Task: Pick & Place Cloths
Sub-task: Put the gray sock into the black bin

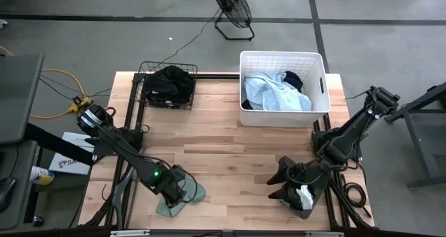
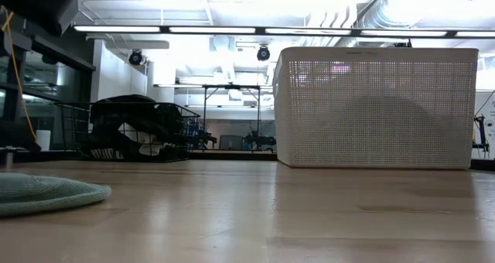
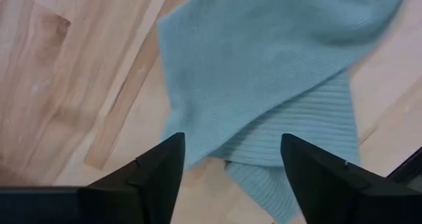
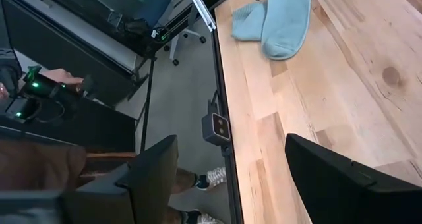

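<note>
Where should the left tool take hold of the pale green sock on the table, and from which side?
Probably from straight above, at the raised fold where the sock doubles over its ribbed cuff. It lies flat and limp on the table, so side access is poor. The left tool hangs open over it.

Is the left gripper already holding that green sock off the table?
No: the left gripper is open above the sock, which lies flat on the table between its fingers.
</note>
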